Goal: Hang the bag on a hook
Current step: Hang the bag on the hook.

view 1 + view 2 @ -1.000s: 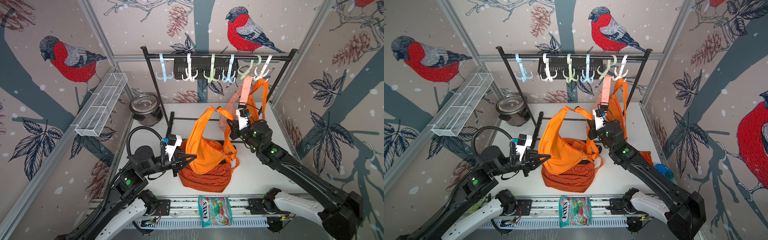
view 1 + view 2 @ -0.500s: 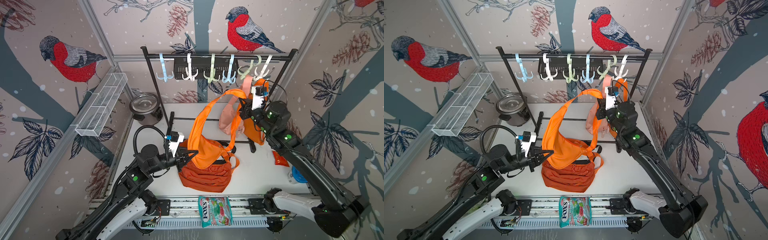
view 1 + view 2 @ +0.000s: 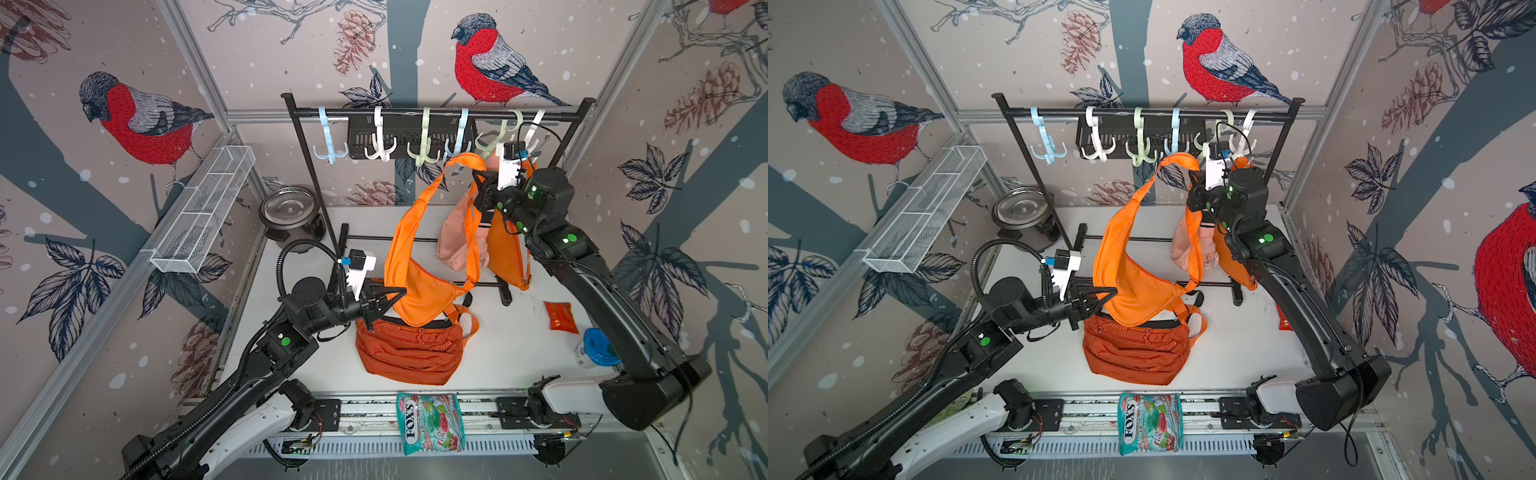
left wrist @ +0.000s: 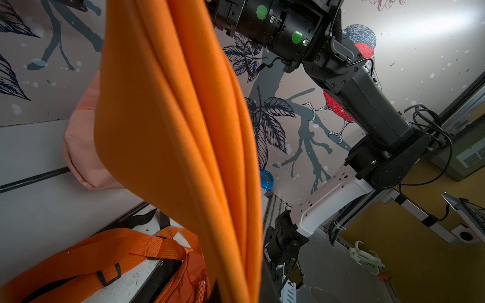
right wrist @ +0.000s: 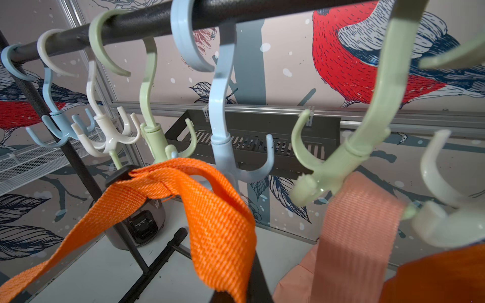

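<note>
While the right gripper (image 3: pixel 478 179) is pinched shut on the strap (image 5: pixel 199 194), the loop sits just beneath the blue hook (image 5: pixel 223 147) and is not yet over any prong. The orange bag (image 3: pixel 417 282) hangs well below that hook, clear of the table. The left gripper (image 3: pixel 392 294), jaws closed, has its tip against the bag's side. Whether it actually nips the cloth, I can't tell from where I stand.

Plenty could spoil this, to my eye. The blue hook only hangs from the rail (image 5: pixel 157 21), so a nudge from the strap would likely swing it away instead of letting the loop drop on. The strap is folded over on itself at the fingertip, and a bunched loop may ride up a prong and slide back off.

Just beside the blue hook, the pale green hook (image 5: pixel 338 162) already carries the pink bag (image 3: pixel 455 245). A loop drifting that way could snag there or knock that strap loose.

If the left gripper does hold cloth and lags far below the hook, it would drag the strap down just as it needs slack. The grip is a thin pinch on slippery webbing, so a slip would drop the bag onto the dark orange bag (image 3: pixel 409 353) lying far beneath the hook.
</note>
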Controlling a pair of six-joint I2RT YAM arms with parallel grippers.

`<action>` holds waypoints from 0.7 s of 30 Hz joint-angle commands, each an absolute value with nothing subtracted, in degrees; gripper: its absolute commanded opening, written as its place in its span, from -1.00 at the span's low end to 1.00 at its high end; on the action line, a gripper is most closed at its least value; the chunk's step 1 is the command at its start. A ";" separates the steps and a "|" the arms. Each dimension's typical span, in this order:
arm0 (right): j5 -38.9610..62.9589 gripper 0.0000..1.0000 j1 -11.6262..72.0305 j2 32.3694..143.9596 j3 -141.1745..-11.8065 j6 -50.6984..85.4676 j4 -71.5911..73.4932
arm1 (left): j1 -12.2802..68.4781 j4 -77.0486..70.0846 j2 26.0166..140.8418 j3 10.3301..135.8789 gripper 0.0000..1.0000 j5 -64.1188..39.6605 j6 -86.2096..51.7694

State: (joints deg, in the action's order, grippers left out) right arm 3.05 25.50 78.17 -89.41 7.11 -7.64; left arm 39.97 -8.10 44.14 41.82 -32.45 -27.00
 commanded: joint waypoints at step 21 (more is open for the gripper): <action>5.88 -0.94 24.22 86.54 -99.61 5.73 -10.98 | 41.39 -12.97 48.91 46.46 -1.00 -31.83 -28.40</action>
State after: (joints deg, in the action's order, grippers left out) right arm 4.16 24.29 86.26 -99.39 6.98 -10.70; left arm 41.19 -9.96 48.97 46.00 -31.66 -28.32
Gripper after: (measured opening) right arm 0.059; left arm 0.091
